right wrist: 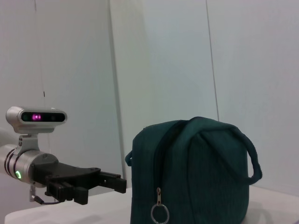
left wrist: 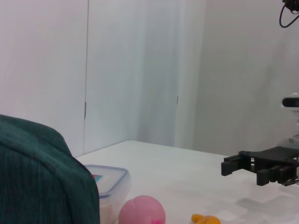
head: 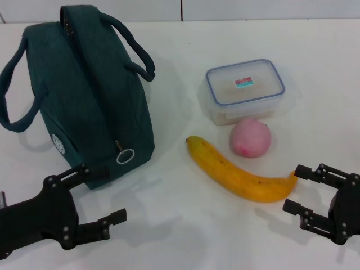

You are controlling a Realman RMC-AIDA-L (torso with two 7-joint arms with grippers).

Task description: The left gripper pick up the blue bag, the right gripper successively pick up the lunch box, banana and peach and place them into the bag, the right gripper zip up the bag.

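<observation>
The blue bag (head: pixel 84 95) stands upright at the left of the table, handles up, its ring zip pull (head: pixel 125 155) hanging at the near end. The lunch box (head: pixel 244 90) sits at the right rear with the pink peach (head: pixel 251 138) touching its front. The banana (head: pixel 239 171) lies in front of the peach. My left gripper (head: pixel 104 192) is open just in front of the bag, holding nothing. My right gripper (head: pixel 292 188) is open beside the banana's right tip, empty. The left wrist view shows the bag (left wrist: pixel 42 177), lunch box (left wrist: pixel 110 182), peach (left wrist: pixel 141 211) and right gripper (left wrist: pixel 229 165).
A white tabletop (head: pixel 169 225) carries everything, with a pale wall behind it. In the right wrist view, the bag (right wrist: pixel 191 172) with its zip ring (right wrist: pixel 159 213) stands beside the left gripper (right wrist: pixel 110 183).
</observation>
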